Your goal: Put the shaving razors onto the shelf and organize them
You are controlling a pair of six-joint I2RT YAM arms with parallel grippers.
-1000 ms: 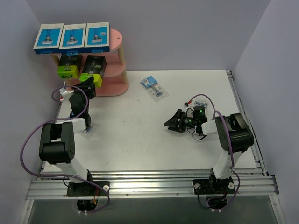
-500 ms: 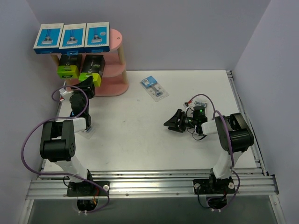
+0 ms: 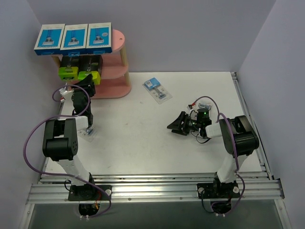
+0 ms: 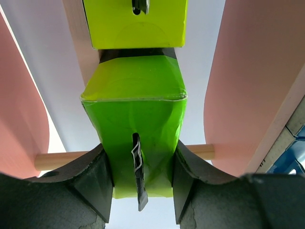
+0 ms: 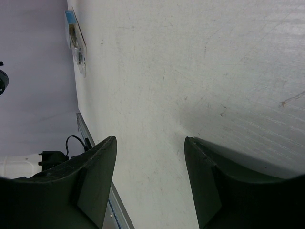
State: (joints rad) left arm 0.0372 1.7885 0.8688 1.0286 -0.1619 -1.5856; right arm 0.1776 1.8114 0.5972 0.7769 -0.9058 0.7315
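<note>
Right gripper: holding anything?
No, the right gripper stands open, with only bare table between its jaws.

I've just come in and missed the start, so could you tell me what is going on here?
The left gripper has its jaws closed on a black box with a lime-green end, holding it at the middle tier of the pink shelf, beside a matching box. Three blue-and-white boxes sit on top. The right gripper hovers open and empty over the table, where a blister pack lies unshelved.
</note>
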